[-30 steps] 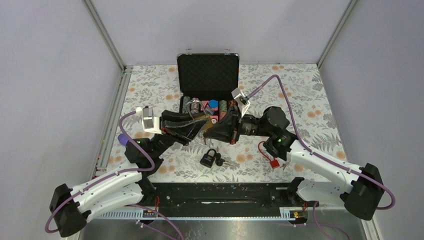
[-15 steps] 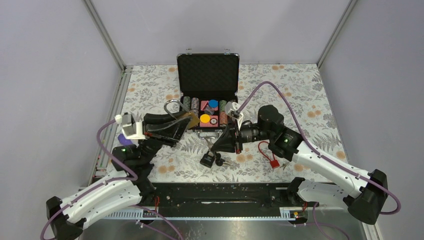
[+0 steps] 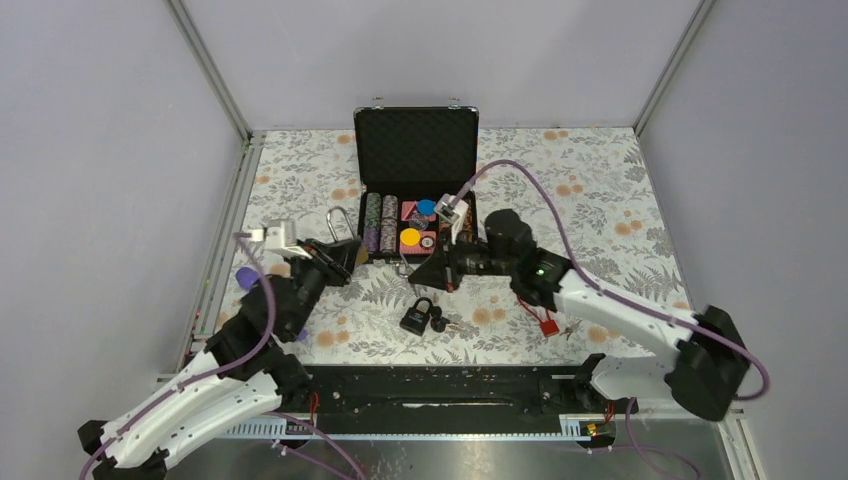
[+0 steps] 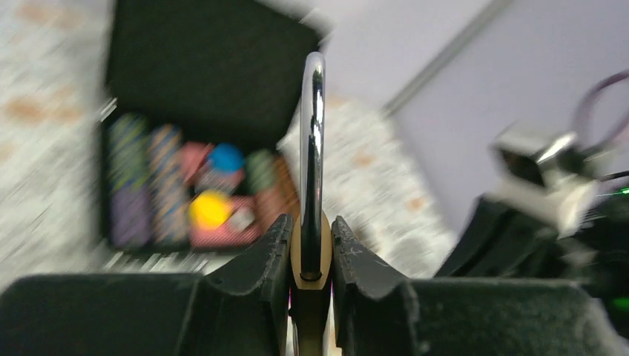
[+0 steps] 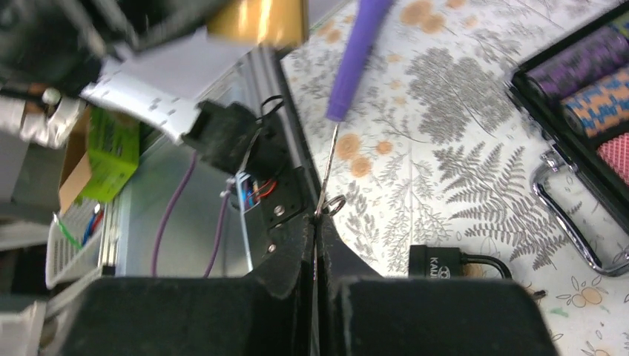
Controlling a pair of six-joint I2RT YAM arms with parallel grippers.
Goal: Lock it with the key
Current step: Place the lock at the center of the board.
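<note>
My left gripper [image 3: 338, 256] is shut on a brass padlock [image 4: 311, 256], and its silver shackle [image 4: 313, 133] stands up open, also showing in the top view [image 3: 340, 222]. It hovers left of the case. My right gripper [image 3: 433, 272] is shut on a thin key [image 5: 325, 170], seen edge-on with a small ring [image 5: 334, 204] at the fingertips, and points left toward the brass padlock [image 5: 256, 21]. There is a clear gap between key and padlock. In the left wrist view the fingers [image 4: 271, 252] pinch the padlock body from both sides.
An open black case [image 3: 416, 150] with poker chips sits at the back centre. A black padlock [image 3: 417, 316] with keys lies on the floral mat below my right gripper. A red tag with a cord [image 3: 547, 326] lies to the right. A purple cable [image 5: 360, 59] crosses the right wrist view.
The two grippers were close together in front of the case and have drawn apart. My left gripper moved left with the brass padlock. My right gripper dipped toward the black padlock, then sank further.
</note>
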